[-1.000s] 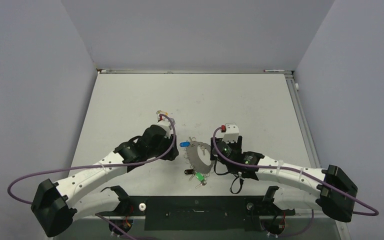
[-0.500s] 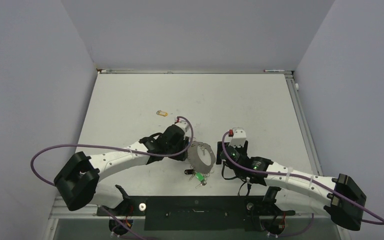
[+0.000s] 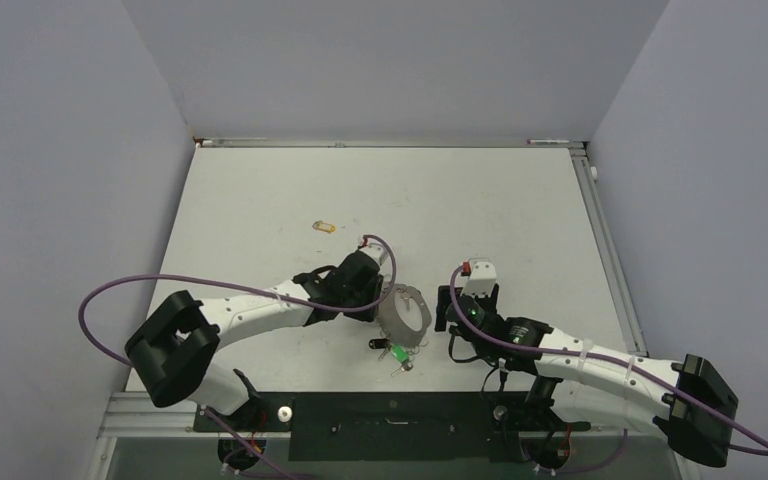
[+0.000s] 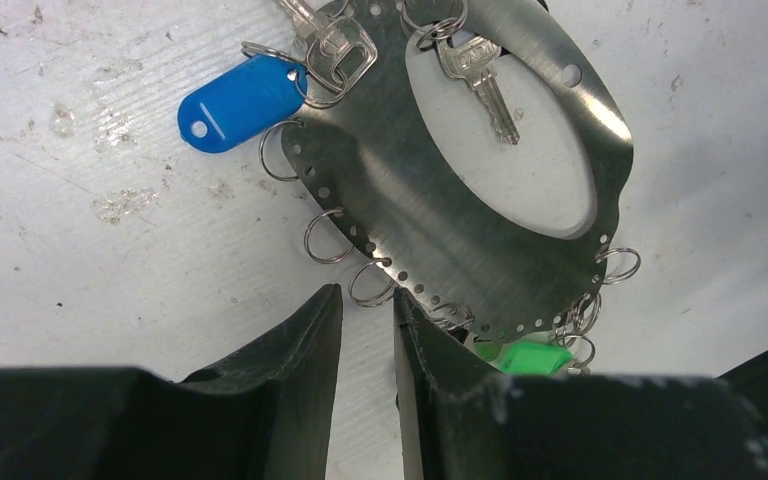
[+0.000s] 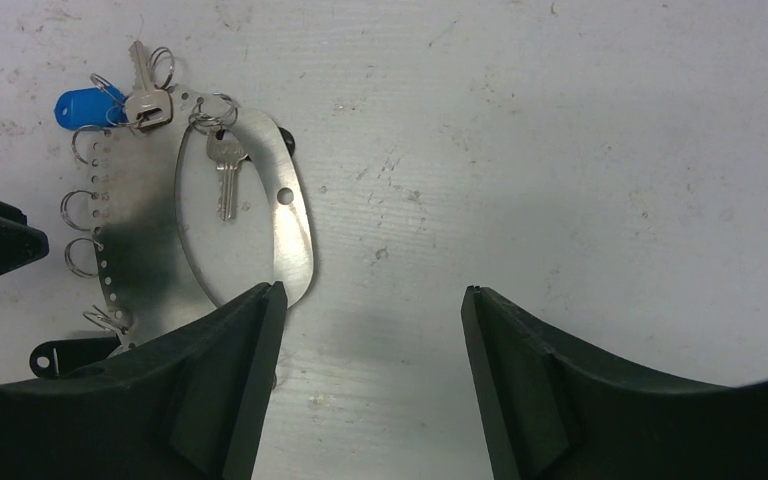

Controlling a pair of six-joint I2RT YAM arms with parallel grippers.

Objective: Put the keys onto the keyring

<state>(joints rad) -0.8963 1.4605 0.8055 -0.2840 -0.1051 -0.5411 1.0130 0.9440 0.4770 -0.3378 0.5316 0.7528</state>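
The keyring [image 3: 407,312] is a flat silvery crescent plate [image 4: 410,200] with several small wire rings along its holed edge. A blue-tagged key [image 4: 243,102] and a silver key [image 4: 478,80] hang at its top, and a green tag [image 4: 525,357] at its lower edge. A yellow-orange key [image 3: 326,227] lies alone farther back on the left. My left gripper [image 4: 365,295] is at the plate's left edge, open by a narrow gap, with one wire ring [image 4: 370,285] just ahead of its tips. My right gripper [image 5: 373,290] is wide open over bare table, its left finger by the plate's right rim.
A black tag [image 5: 55,357] and the green tag [image 3: 397,352] lie at the plate's near side. The white table [image 3: 520,220] is scuffed, with grey walls on three sides. The arms' base rail [image 3: 390,410] runs along the near edge.
My left arm swung right from near the yellow-orange key to the plate's left edge, and its jaws narrowed. My right arm drew back towards the near right.
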